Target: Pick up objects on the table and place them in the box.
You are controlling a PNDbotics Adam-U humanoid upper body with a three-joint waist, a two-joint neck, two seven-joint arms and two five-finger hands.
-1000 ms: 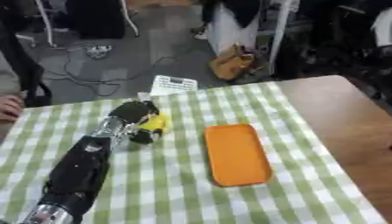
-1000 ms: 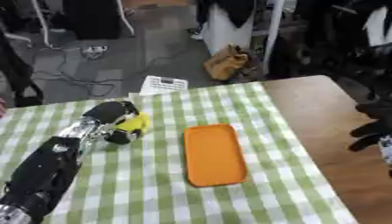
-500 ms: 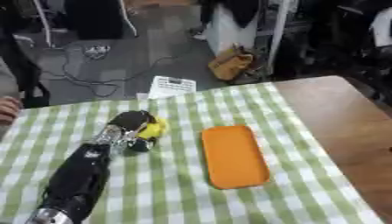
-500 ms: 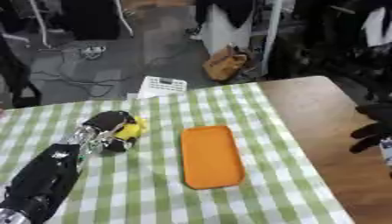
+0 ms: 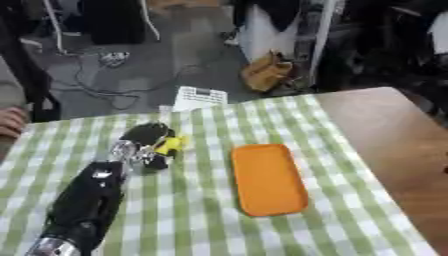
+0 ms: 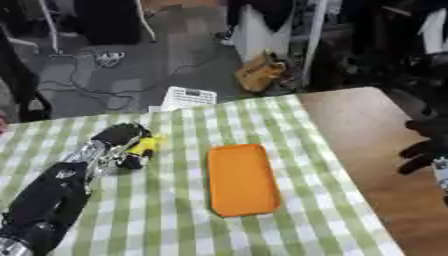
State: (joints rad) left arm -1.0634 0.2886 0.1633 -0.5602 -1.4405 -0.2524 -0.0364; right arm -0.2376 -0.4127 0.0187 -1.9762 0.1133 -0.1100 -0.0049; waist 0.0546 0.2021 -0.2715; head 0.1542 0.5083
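My left hand (image 5: 145, 142) lies on the green checked cloth at the left, its fingers curled round a small yellow object (image 5: 169, 145) that pokes out on its right side. An orange rectangular tray (image 5: 268, 178) lies flat in the middle of the cloth, a short way to the right of that hand. My right hand (image 6: 426, 148) shows only in the right eye view, at the right edge above the bare wooden tabletop, dark fingers relaxed and holding nothing.
A white calculator-like device (image 5: 199, 96) sits beyond the far edge of the table. The brown tabletop (image 5: 394, 135) is bare right of the cloth. A person's hand (image 5: 10, 121) rests at the far left edge. Bags and cables lie on the floor beyond.
My left hand has barely moved, but its fingers have closed on the yellow object. The tray and the right hand have stayed put.
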